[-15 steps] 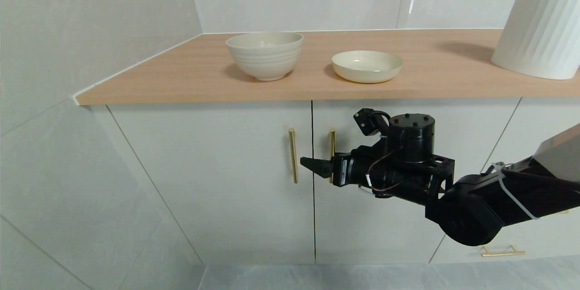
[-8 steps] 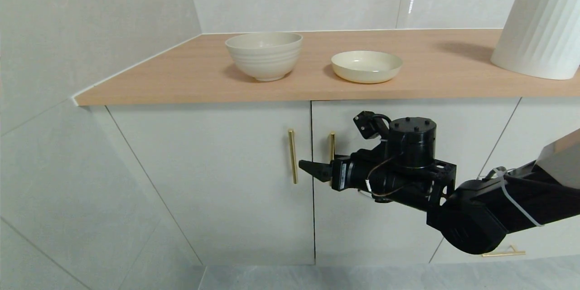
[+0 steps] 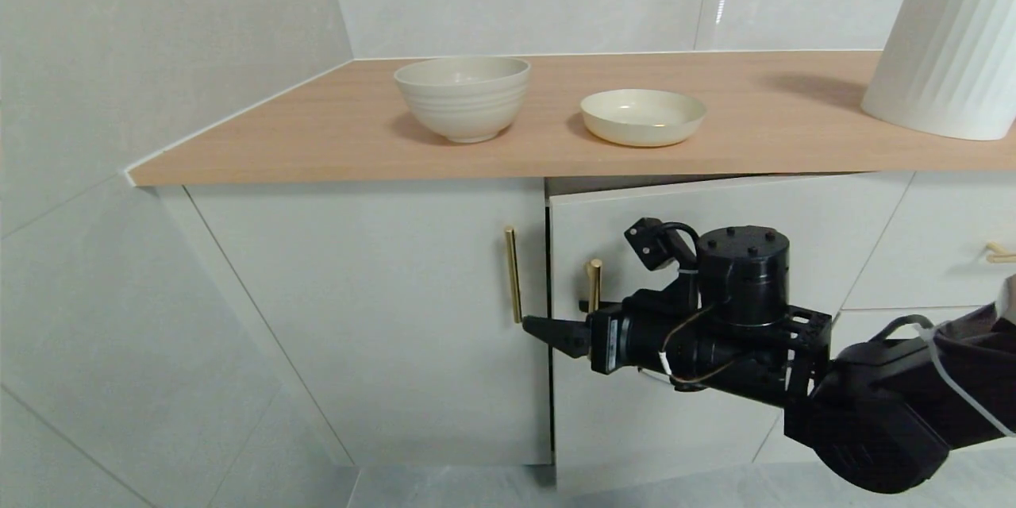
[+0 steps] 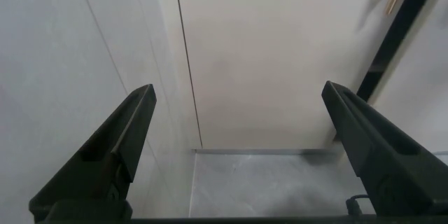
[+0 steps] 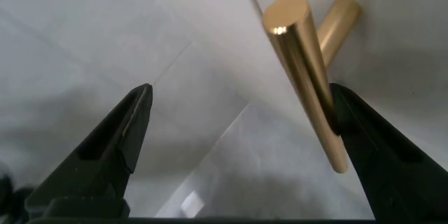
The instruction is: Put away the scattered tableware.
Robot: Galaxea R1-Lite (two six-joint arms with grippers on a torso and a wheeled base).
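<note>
A ribbed cream bowl [image 3: 462,98] and a shallow cream plate [image 3: 643,116] stand side by side on the wooden countertop [image 3: 333,139]. Below them my right gripper [image 3: 559,332] is at the brass handle [image 3: 594,279] of the right cabinet door [image 3: 714,206], which stands slightly ajar. In the right wrist view the gripper [image 5: 238,147] is open, and the handle [image 5: 308,70] lies against the inside of one finger [image 5: 371,154]. My left gripper [image 4: 238,133] is open and holds nothing, low in front of the cabinet near the floor.
A tall white ribbed vessel [image 3: 948,40] stands at the counter's right end. The left cabinet door [image 3: 373,317] is closed, with its own brass handle [image 3: 513,274]. Tiled walls close the left side and the back. Grey floor [image 4: 266,182] lies below.
The right cabinet door has swung from closed to slightly ajar. My right gripper has moved toward me with the handle.
</note>
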